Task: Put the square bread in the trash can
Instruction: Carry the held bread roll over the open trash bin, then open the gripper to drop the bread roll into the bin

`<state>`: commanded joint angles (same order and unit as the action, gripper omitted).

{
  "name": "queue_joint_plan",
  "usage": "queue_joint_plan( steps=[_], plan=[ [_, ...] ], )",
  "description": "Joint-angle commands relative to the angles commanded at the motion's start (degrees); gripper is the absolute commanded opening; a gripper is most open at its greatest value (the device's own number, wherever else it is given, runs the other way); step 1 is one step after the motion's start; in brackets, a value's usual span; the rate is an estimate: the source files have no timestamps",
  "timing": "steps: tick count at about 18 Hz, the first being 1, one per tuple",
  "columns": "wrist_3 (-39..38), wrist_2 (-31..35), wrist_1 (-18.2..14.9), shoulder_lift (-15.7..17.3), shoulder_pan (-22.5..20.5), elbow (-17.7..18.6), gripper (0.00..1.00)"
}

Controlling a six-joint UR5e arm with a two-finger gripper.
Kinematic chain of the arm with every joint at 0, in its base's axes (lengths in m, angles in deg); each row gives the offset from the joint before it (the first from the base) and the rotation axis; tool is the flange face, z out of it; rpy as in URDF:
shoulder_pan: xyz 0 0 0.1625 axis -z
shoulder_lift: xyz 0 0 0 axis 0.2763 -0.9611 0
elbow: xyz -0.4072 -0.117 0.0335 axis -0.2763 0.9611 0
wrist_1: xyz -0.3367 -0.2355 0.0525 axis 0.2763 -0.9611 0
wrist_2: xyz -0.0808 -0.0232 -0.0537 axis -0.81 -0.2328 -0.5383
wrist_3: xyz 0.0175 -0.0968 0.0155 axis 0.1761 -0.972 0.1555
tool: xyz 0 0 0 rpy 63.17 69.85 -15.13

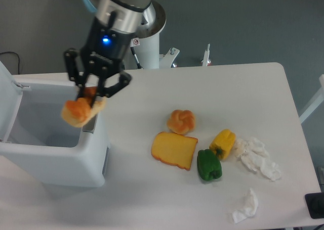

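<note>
The square bread (78,111) hangs pinched in the gripper (89,102), right over the near wall of the trash can (55,162), whose lid is swung up out of the way so the drop can go in. The bun (181,121), toast (174,150), peppers (209,165) and crumpled paper (255,156) lie close together (untouched, it seems) on the table (152,199).
</note>
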<state>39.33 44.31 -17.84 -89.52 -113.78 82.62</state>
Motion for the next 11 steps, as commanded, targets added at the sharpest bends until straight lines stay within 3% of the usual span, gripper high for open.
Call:
queue_joint_plan(
  steps=[5,6,8,10,11],
  plan=[
    [-0.4,-1.7,0.0,-0.3,2.2,0.6,0.41],
    [-0.3,-1.7,0.1,-0.7,2.7,0.7,0.52],
    [-0.1,-1.7,0.3,-1.1,3.4,0.7,0.56],
    [0.0,-1.6,1.7,-1.4,3.4,0.8,0.76],
    [0.0,-1.6,2.4,-1.5,3.4,0.8,0.78]
  ],
)
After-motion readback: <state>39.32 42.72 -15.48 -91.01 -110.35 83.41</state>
